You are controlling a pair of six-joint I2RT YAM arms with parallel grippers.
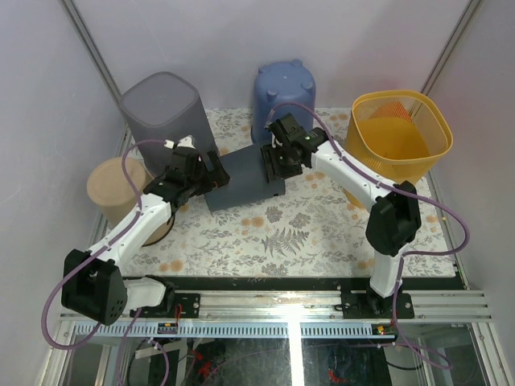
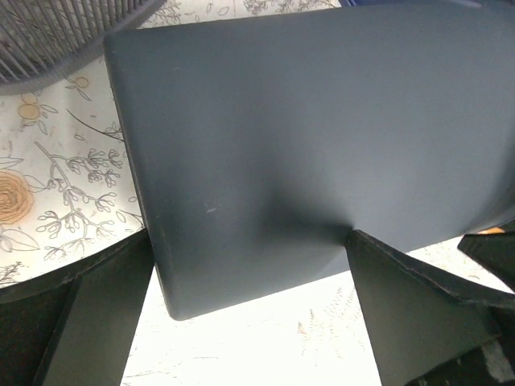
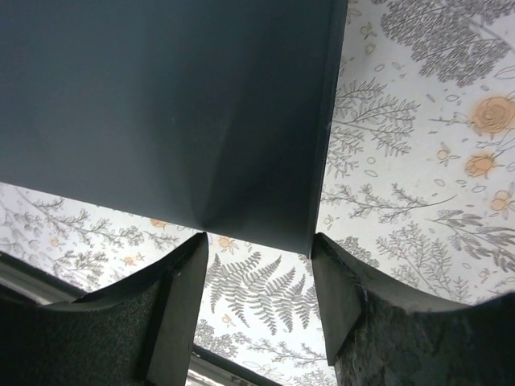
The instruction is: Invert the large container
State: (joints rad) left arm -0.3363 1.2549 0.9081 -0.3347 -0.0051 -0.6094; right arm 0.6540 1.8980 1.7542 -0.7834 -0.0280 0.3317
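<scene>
The dark slate-grey container [image 1: 241, 181] lies mid-table between both grippers, a flat face turned up. My left gripper [image 1: 211, 170] is at its left side, my right gripper [image 1: 278, 165] at its right side. In the left wrist view the container's flat face [image 2: 306, 137] fills the frame; my left gripper [image 2: 249, 265] is open wide, its right fingertip [image 2: 362, 249] touching that face. In the right wrist view the container [image 3: 161, 104] hangs over my open right gripper [image 3: 257, 241]; both fingertips touch its lower edge, near its corner.
An upturned grey bin [image 1: 161, 108] stands back left, an upturned blue bin [image 1: 283, 92] at the back centre. A yellow basket [image 1: 400, 133] stands open at the right. A tan cylinder [image 1: 117, 189] sits left beside my left arm. A floral cloth [image 1: 306, 225] covers the table.
</scene>
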